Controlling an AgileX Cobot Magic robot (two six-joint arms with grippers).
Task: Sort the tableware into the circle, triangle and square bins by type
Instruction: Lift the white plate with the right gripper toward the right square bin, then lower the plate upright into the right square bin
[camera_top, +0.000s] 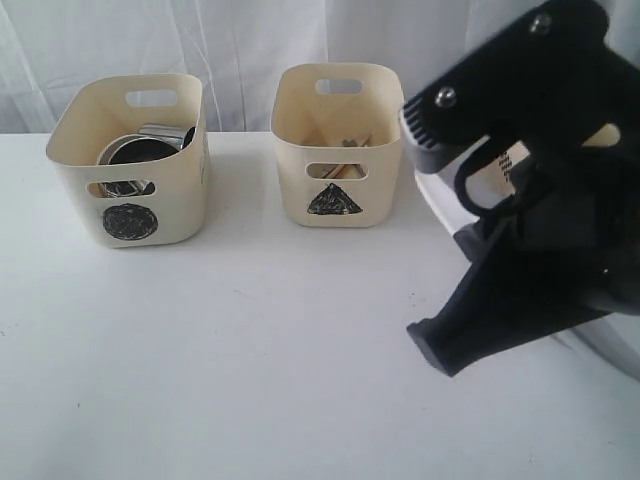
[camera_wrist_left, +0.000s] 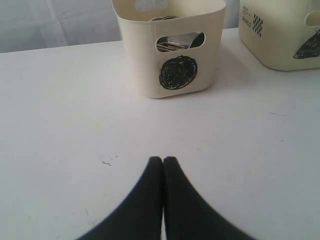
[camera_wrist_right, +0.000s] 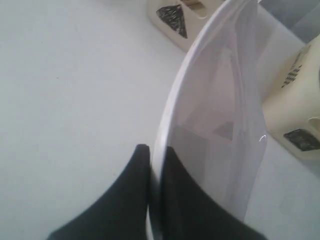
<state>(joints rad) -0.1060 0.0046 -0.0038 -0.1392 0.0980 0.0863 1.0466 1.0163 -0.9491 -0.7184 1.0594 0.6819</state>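
Observation:
My right gripper (camera_wrist_right: 156, 150) is shut on the rim of the large white plate (camera_wrist_right: 215, 100), which it holds on edge above the table. In the exterior view the right arm (camera_top: 540, 200) fills the right side, and the plate's rim (camera_top: 437, 203) shows behind it. The circle bin (camera_top: 130, 170) holds steel cups or bowls (camera_top: 140, 150). Chopsticks and cutlery (camera_top: 352, 142) lie in the triangle bin (camera_top: 337, 150). The square bin (camera_wrist_right: 295, 110) stands beyond the plate and is largely hidden in the exterior view. My left gripper (camera_wrist_left: 163, 160) is shut and empty, low over the table in front of the circle bin (camera_wrist_left: 170, 50).
White table (camera_top: 220, 350) spreads in front of the bins, with a white curtain (camera_top: 240, 40) behind them. The triangle bin (camera_wrist_left: 280, 35) shows at the edge of the left wrist view.

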